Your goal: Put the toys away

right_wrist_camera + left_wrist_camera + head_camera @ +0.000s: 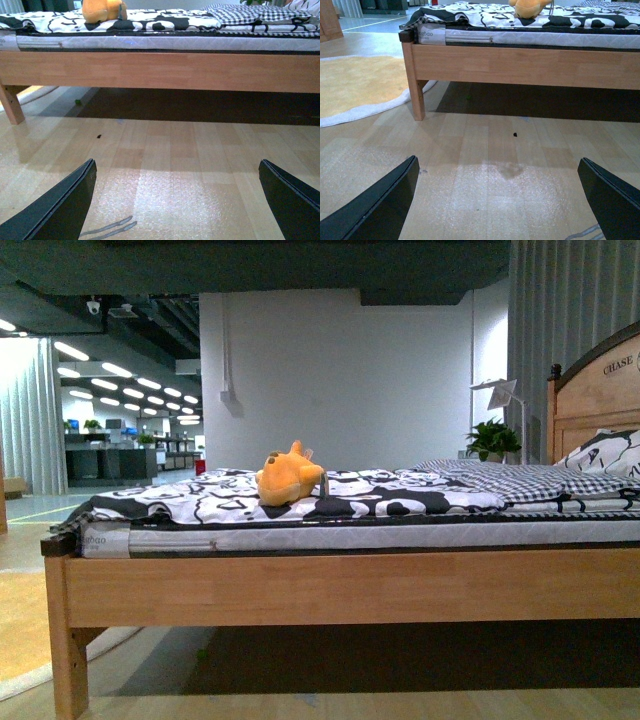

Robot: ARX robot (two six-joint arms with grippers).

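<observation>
A bedroom mock-up inside an open-plan office is indicated by a wooden bed (pixel 350 588), patterned bedding (pixel 200 502), and distant desks (pixel 110 460) lit by strip lights (pixel 105 370).

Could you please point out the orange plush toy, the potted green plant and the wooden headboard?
soft orange plush toy (pixel 288 480), front view, on its rounded body.
potted green plant (pixel 492 437), front view, on its leaves.
wooden headboard (pixel 600 400), front view, on its upper panel.

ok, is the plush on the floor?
No, the plush lies on top of the bed, on its patterned cover.
</observation>
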